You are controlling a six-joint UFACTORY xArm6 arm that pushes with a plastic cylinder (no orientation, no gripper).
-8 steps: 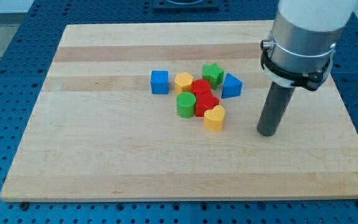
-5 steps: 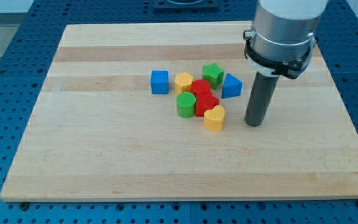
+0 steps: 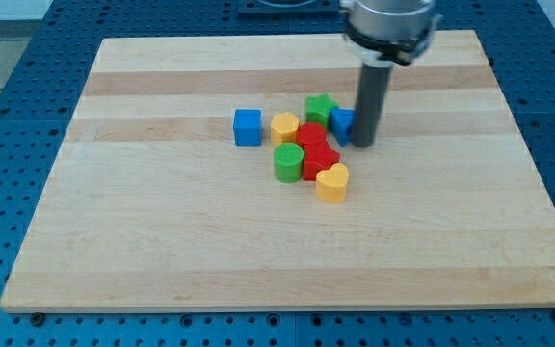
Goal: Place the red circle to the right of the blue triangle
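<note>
— What has moved? My tip [image 3: 363,144] slid left against the blue triangle [image 3: 341,121], nudging it and the green star [image 3: 322,108] leftward.

— Counts? Two red, blue, green, yellow each on the surface [image 3: 162,222]. Red circle [image 3: 311,135] sits left of the triangle. No claw.

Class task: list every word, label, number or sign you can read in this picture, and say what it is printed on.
None: no readable text on the board, the blocks, such as the blue cube and yellow heart, or the rod ending in my tip.
</note>
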